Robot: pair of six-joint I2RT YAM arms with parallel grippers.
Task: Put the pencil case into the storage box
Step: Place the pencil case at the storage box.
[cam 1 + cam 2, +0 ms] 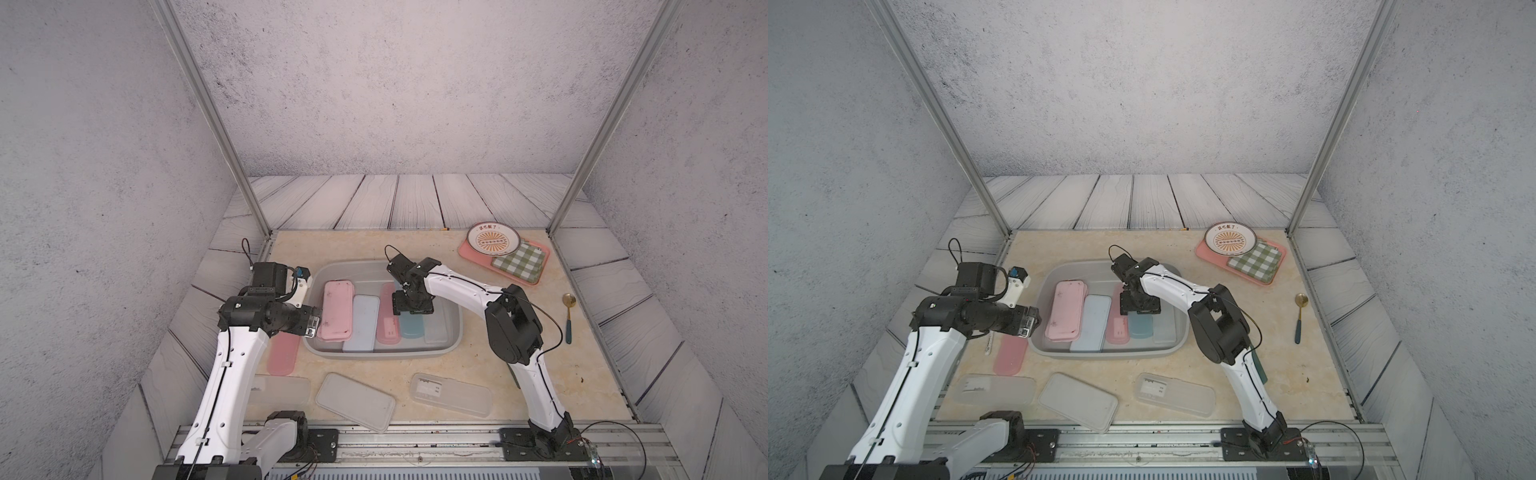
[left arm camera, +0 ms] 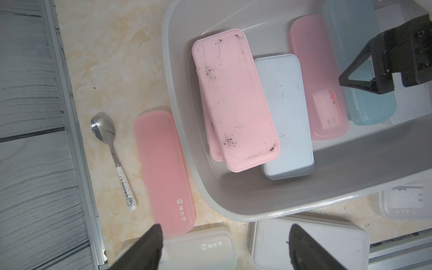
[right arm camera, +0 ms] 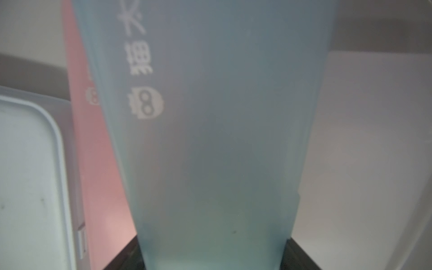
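Far left on the marble-look tabletop (image 1: 519, 353) there's a little silver spoon (image 2: 102, 131). Just beside it a see-through pink case (image 2: 163, 173) lies flat, outside the tub and close along its left wall. The left gripper (image 2: 225, 226) hangs over that corner, fingers spread wide with nothing between them.

Along the front edge three more cases lie outside the tub. There's a frosted clear case (image 1: 282, 390), an opaque grey case (image 1: 355, 401) sitting at an angle, and a second frosted case (image 1: 451, 395).

The storage box (image 1: 386, 354) sits mid-table. Inside, from the left, there's a pink stack (image 1: 337, 316) of two cases, the top one skewed, scuffed and lapping over a pale blue case (image 1: 361, 326). Then comes a narrow pink case (image 1: 388, 328), then the blue pencil case (image 1: 412, 329), then a clear case (image 1: 436, 328) by the right wall.

The right gripper (image 1: 412, 311) is down inside the box, clamped across the blue pencil case. In the wrist view the case fills the whole gap between the two dark fingers. So it's inside the walls, between the narrow pink case and the clear case. I honestly can't tell if it's resting on the bottom or held just off it.

Back right there's a pink tray (image 1: 467, 252) carrying a plate (image 1: 492, 239) and a green checked cloth (image 1: 517, 259). Nearer, by the right edge, lies a gold spoon (image 1: 568, 316) with a dark teal handle.
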